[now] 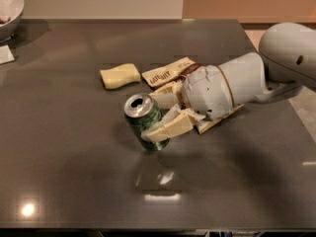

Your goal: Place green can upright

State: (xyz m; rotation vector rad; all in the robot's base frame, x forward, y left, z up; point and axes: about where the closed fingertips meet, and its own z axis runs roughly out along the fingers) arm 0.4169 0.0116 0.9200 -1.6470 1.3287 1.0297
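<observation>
Camera view:
My gripper [157, 116]: mid-table [74, 172], reaching in from the right, clamped on the green can.
Green can [143, 113]: between my two fingers, tilted, silver top facing up; I cannot tell whether its base touches the table.
Snack bag [165, 73]: partly under my wrist.
Yellow block [120, 76]: left of the bag.

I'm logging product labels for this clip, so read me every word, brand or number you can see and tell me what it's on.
Snack bag: one line of dark lettering, too blurred to read.
Green can, gripped by the gripper near the middle of the table: only pale markings, no readable words.
Paper slip at the left edge: nothing readable.
No text in the picture can be quoted.
</observation>
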